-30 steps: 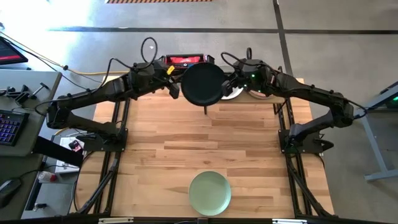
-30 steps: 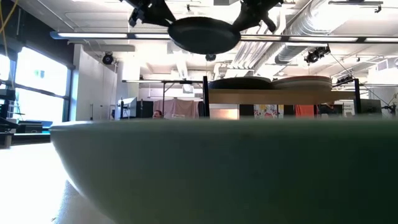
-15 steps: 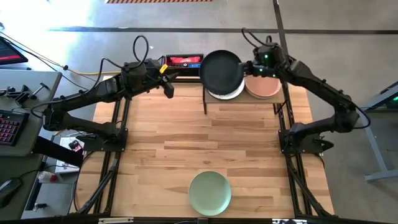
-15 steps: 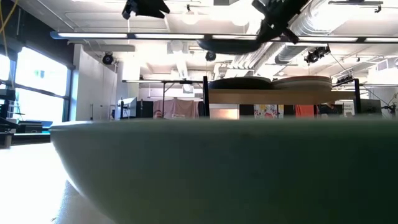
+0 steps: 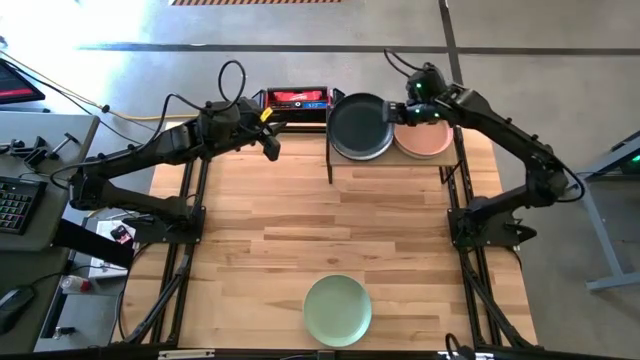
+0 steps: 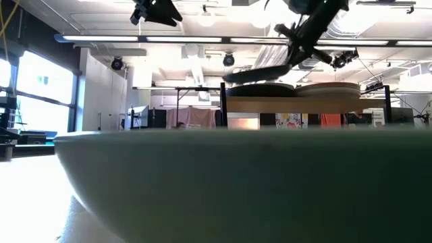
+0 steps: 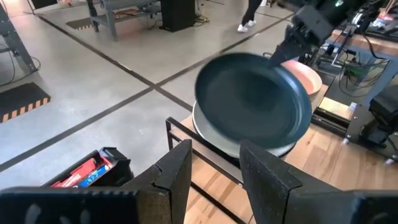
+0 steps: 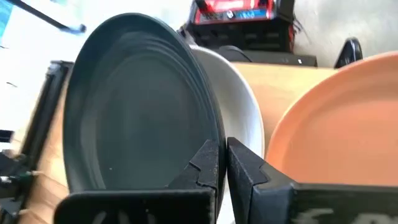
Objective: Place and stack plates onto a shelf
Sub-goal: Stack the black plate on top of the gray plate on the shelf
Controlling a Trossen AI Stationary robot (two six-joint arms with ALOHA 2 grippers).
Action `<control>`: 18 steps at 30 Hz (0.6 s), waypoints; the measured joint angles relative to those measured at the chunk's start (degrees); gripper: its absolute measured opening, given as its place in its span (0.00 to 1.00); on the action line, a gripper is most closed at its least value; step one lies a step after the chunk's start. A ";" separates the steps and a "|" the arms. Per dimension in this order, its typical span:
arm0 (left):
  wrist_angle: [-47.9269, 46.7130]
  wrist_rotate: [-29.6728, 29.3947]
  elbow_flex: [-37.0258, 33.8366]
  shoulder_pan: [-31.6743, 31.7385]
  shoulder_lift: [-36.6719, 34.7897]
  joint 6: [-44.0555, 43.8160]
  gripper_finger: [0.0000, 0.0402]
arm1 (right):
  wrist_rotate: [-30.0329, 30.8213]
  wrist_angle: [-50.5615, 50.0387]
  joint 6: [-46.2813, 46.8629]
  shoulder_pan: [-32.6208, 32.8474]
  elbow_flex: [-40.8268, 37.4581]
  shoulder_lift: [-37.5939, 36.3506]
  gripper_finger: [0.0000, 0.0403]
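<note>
My right gripper (image 5: 396, 113) is shut on a black plate (image 5: 360, 125) above the left stack on the shelf (image 6: 290, 104). A cream plate (image 8: 242, 118) tops that stack, right under the black one. A peach plate (image 5: 427, 141) lies on the stack beside it. In the low view the black plate (image 6: 260, 73) tilts, its free edge low over the stack; whether it touches, I cannot tell. A pale green plate (image 5: 338, 310) lies flat by the table's near edge. My left gripper (image 5: 271, 141) is open, in the air left of the shelf. My right gripper pinches the black plate's rim (image 8: 214, 144) between its two fingers, on the side toward the peach plate. The fingers come from the table's right, slanting down. The plate is tilted, its held edge higher than its free edge.
A red box (image 5: 295, 97) sits just beyond the table's far edge, left of the shelf. Black frame posts (image 5: 329, 165) stand at the shelf's corners. Bare wooden tabletop (image 5: 330, 220) stretches between the shelf and the green plate.
The left gripper has hardly moved. The right gripper alone has carried the plate toward the far right, over the shelf's left stack, lowering and tilting it.
</note>
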 joint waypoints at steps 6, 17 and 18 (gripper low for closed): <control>-1.71 0.00 0.00 0.00 -0.02 -0.03 0.30 | -0.02 -2.03 -0.04 0.02 0.00 2.95 0.00; -2.74 0.00 0.00 0.00 0.00 0.01 0.30 | 1.99 -2.00 -1.49 0.00 0.00 4.92 0.00; -2.74 0.00 0.00 0.00 -0.02 0.01 0.30 | 2.50 -1.98 -1.55 0.00 0.00 4.92 0.00</control>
